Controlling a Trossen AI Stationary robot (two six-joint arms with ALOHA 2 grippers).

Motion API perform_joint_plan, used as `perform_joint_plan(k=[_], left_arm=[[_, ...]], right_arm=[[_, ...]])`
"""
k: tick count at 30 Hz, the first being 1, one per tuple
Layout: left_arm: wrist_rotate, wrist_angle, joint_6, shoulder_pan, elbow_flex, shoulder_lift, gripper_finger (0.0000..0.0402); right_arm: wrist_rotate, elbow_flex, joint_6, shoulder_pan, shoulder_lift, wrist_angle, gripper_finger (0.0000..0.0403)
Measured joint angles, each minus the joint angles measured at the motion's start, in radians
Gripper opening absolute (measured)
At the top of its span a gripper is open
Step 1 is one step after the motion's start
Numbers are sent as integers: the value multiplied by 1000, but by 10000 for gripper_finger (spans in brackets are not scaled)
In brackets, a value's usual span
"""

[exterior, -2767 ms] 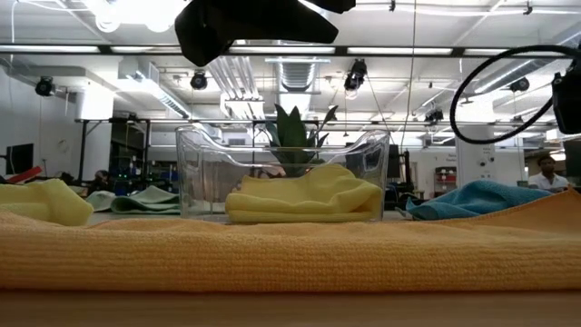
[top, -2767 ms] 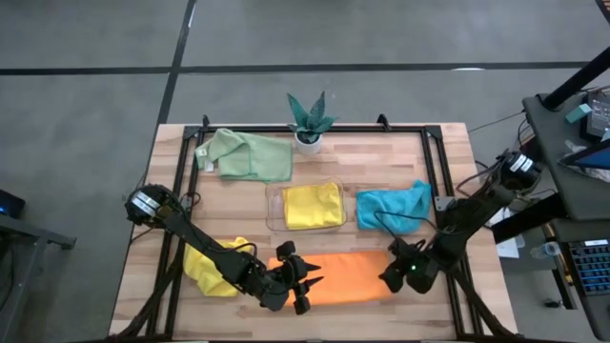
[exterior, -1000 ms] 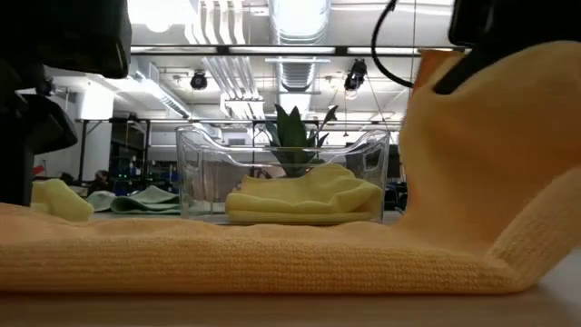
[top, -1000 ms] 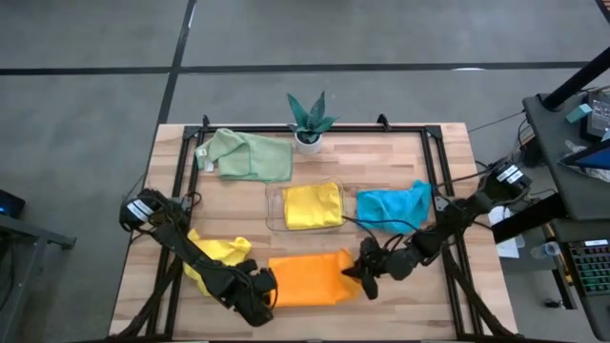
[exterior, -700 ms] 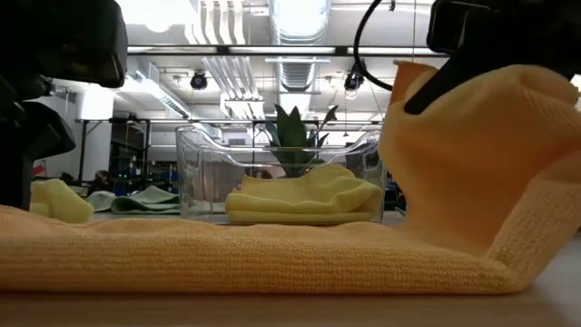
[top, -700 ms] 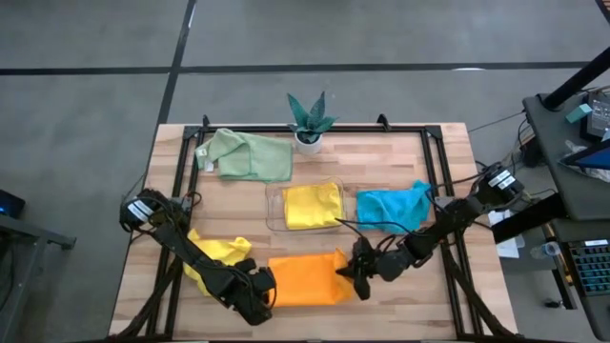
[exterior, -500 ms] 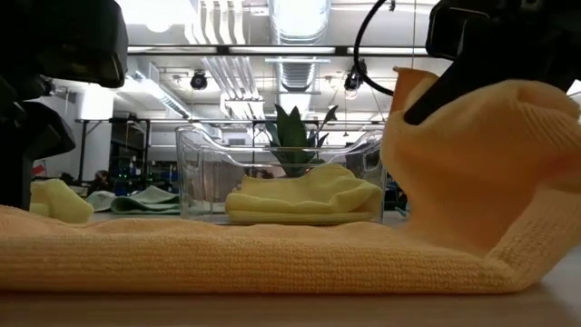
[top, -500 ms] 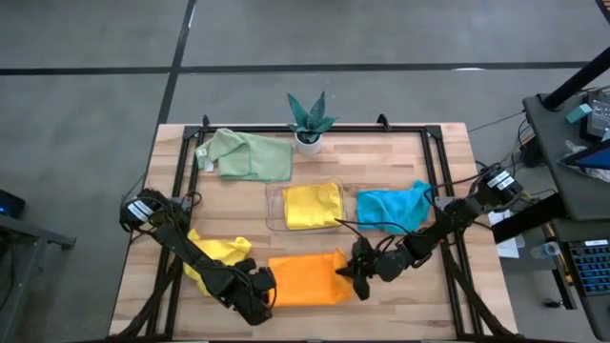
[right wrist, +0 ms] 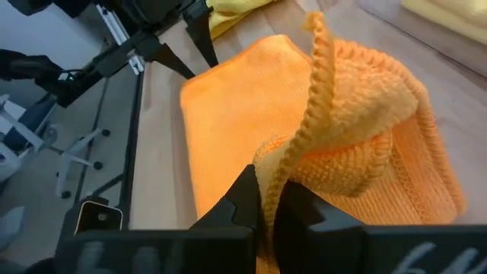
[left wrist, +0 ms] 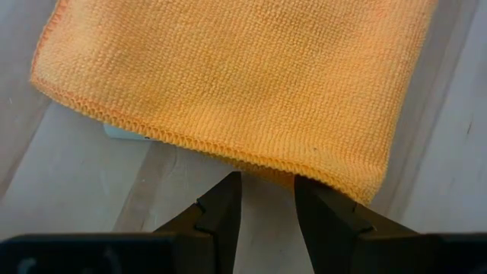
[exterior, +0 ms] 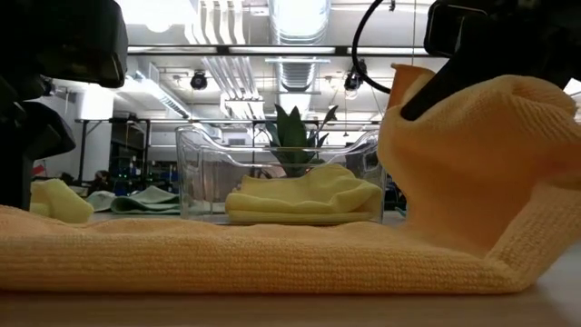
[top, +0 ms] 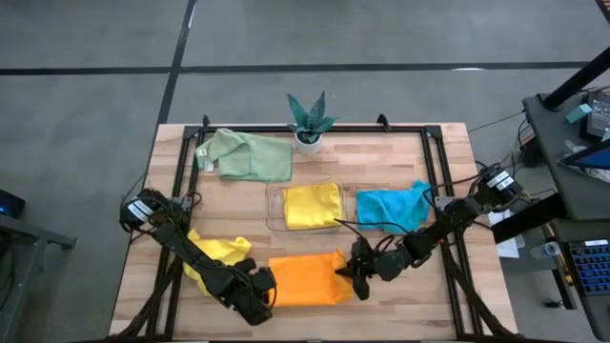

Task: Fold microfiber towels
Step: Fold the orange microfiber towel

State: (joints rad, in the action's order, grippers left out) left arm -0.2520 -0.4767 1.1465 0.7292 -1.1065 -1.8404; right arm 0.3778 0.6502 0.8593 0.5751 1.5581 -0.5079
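Observation:
An orange towel [top: 303, 279] lies along the table's near edge, its right end lifted and curled back over the flat part [exterior: 227, 254]. My right gripper [top: 355, 273] is shut on that lifted end. My left gripper [top: 259, 297] stands open at the towel's left edge [left wrist: 262, 161], pointing steeply down. A crumpled yellow towel [top: 217, 259] lies at the near left. A teal one [top: 393, 207] and a pale green one [top: 248, 157] lie farther back. A folded yellow towel [top: 313, 205] rests in the clear tray [top: 273, 205]. My right gripper pinches the hemmed edge [right wrist: 283, 171] of the towel's right end between its two fingers, close to a corner [right wrist: 313, 23] that sticks up past them. It comes from the table's right, slanting slightly down. The end hangs slack in a curl, the rest flat on the table. My left gripper has its fingertips [left wrist: 228, 190] right at the towel's left hem; whether they touch it I cannot tell.
A small potted plant [top: 309, 119] stands at the far edge's middle. A black frame rail [top: 434, 171] runs along the table's sides. Bare wood shows to the right of the orange towel [top: 419, 295].
My right gripper has carried the towel's lifted end a little toward the table's left, curling it farther over the flat part, then has kept still. The towel's left part has stayed flat on the table.

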Motion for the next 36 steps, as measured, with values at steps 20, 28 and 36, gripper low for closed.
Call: perform_joint_plan(k=[20,28,36], left_arm=[[-16,-2,-1,0,0,-1,111],[-13,-11,-1,4,-3,16,111],[-9,-65,-1,7,-5,72,111]], right_arm=[[18,108,-116,-13,96,-133,12],[13,245,-164,-68,200,-41,12],[-5,344,-215,-98,277,-17,12]])
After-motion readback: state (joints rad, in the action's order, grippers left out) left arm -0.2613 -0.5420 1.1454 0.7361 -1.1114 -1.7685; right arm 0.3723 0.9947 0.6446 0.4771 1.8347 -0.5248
